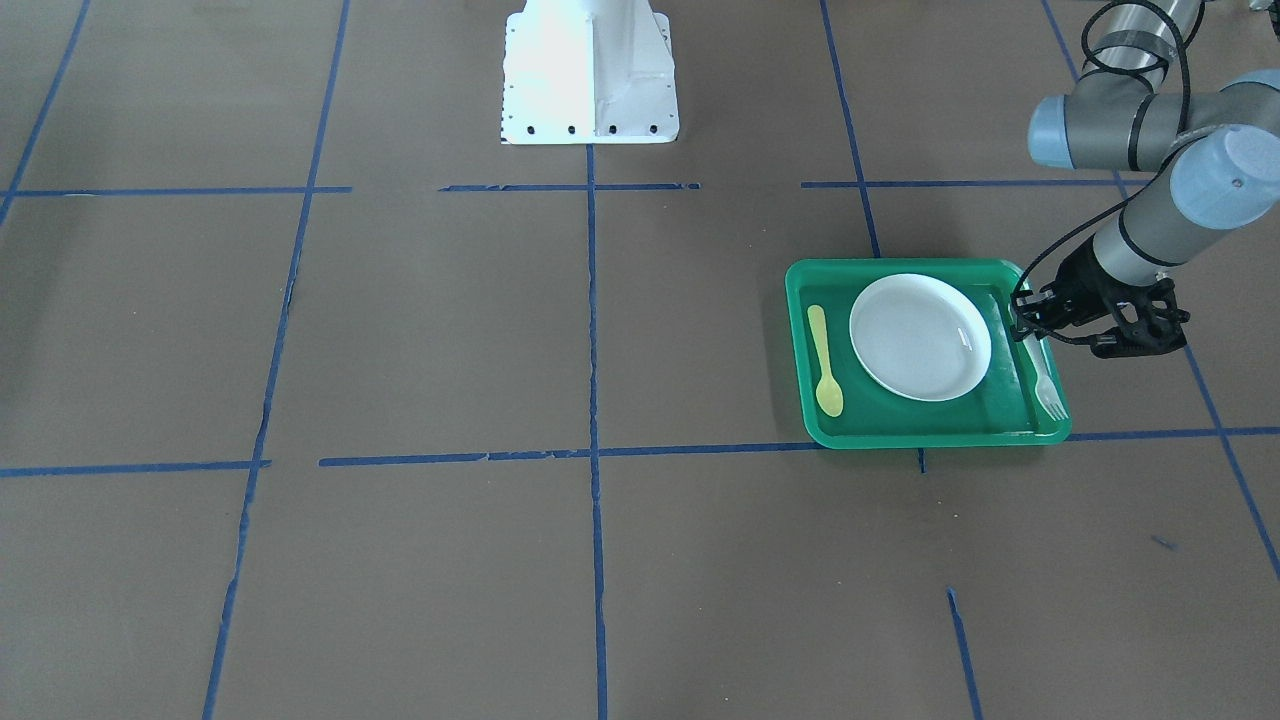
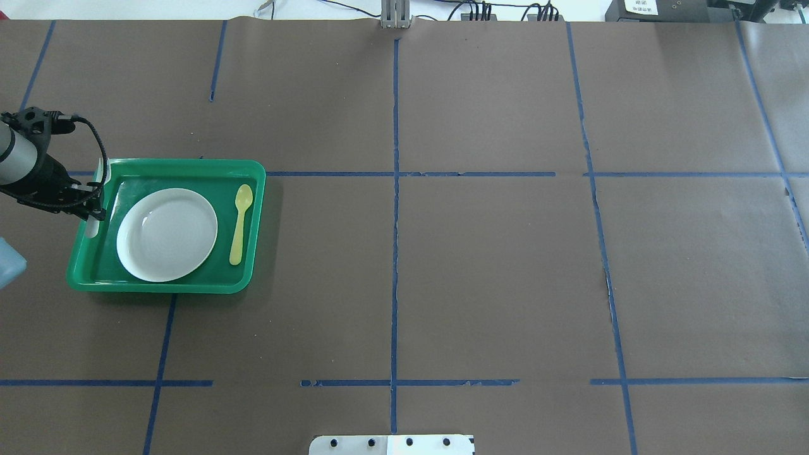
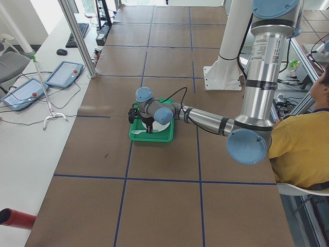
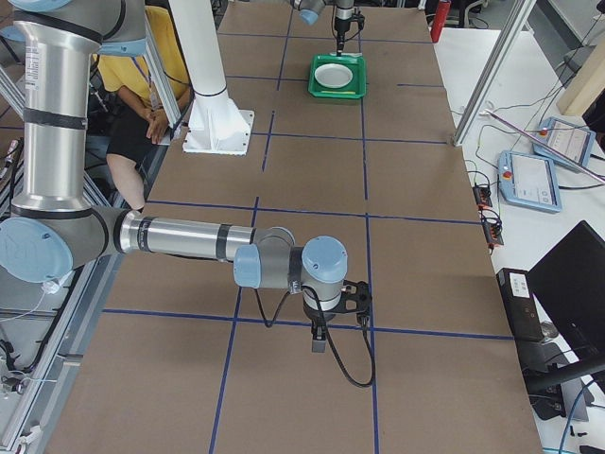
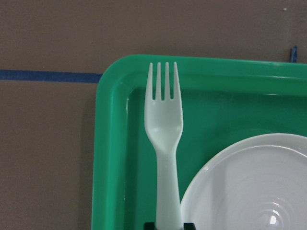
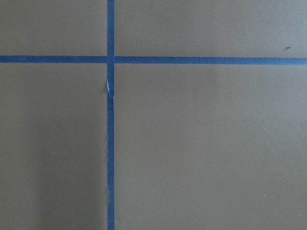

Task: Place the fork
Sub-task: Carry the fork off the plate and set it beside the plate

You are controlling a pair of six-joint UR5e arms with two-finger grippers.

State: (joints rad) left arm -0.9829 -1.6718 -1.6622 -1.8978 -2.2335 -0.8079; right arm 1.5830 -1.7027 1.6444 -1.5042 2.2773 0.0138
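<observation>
The pale white plastic fork [image 5: 164, 124] is held by its handle in my left gripper [image 5: 170, 226], which is shut on it. The fork lies along the left side of the green tray [image 5: 110, 143], tines pointing away from the robot, close over the tray's far-left corner. I cannot tell if it touches the tray. In the front-facing view the gripper [image 1: 1030, 325] is at the tray's [image 1: 930, 438] right rim with the fork [image 1: 1046, 385] sticking out toward the camera. My right gripper [image 4: 321, 331] hangs over bare table far away; I cannot tell if it is open.
A white plate [image 2: 167, 234] sits in the middle of the tray [image 2: 164, 287] and a yellow spoon [image 2: 239, 224] lies along its right side. The white robot base [image 1: 590, 80] stands mid-table. A person in yellow [image 3: 298, 144] sits beside the robot.
</observation>
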